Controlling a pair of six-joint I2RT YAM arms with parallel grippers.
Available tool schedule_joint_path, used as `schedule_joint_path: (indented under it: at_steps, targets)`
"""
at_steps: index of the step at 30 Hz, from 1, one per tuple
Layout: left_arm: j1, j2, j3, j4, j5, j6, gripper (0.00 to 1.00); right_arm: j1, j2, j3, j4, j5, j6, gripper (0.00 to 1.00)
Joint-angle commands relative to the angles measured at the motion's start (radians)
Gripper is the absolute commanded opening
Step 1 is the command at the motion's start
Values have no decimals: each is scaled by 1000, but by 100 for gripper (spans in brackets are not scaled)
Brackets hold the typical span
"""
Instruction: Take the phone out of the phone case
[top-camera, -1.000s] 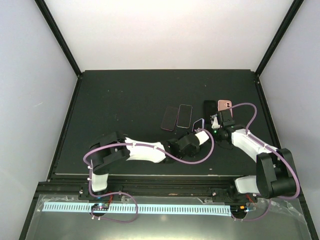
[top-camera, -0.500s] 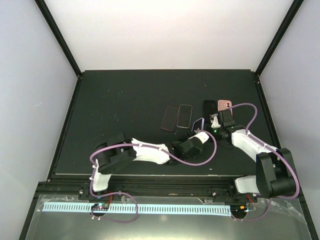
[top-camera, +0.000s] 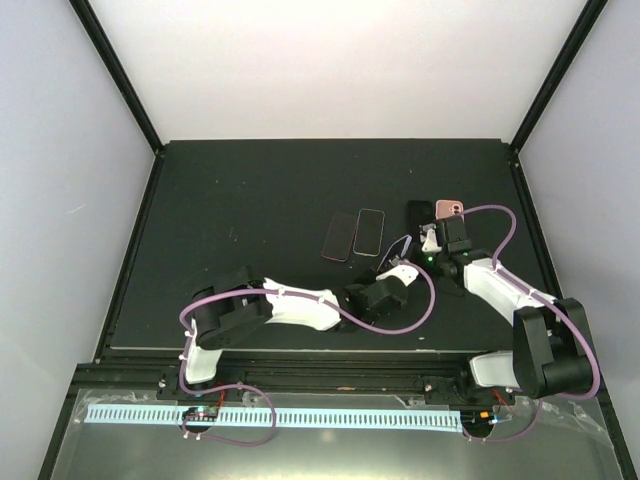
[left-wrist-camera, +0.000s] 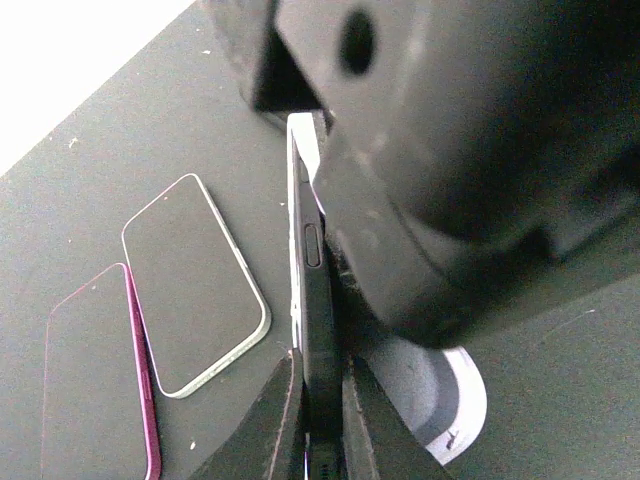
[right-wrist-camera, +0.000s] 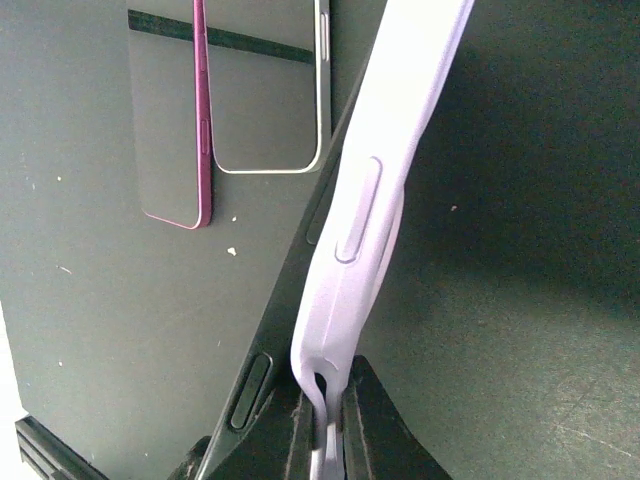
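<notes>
Held upright on its edge between the two arms are a lavender phone case (right-wrist-camera: 390, 180) and a black phone (right-wrist-camera: 300, 300), the case peeled partly away from the phone. My right gripper (right-wrist-camera: 328, 375) is shut on the case's thin rim. My left gripper (left-wrist-camera: 322, 365) is shut on the black phone's edge (left-wrist-camera: 318, 300), with the pale case edge (left-wrist-camera: 297, 200) just beside it. In the top view the two grippers meet at the table's middle right, the left (top-camera: 400, 262) and the right (top-camera: 428, 243).
A magenta-edged phone (top-camera: 340, 236) and a silver-edged phone (top-camera: 369, 231) lie flat side by side left of the grippers. A black slab (top-camera: 420, 213) and a salmon-pink case (top-camera: 450, 208) lie behind the right gripper, near the table's right edge.
My left gripper has moved up to the held phone and closed on its edge. The right gripper has kept its grip on the case and hardly moved.
</notes>
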Motion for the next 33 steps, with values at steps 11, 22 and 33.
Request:
schedule_joint_path:
  at_steps: [11, 22, 33]
  targets:
    - [31, -102, -2, -15, -40, -44, 1, -6, -60, -5, -13, 75, -100, 1]
    - [30, -274, -63, -11, -35, -69, 1, -7, -158, 12, -25, 119, -109, 1]
    - [27, -521, -276, 41, -106, -22, 2, -168, -259, 23, 37, 80, -259, 1]
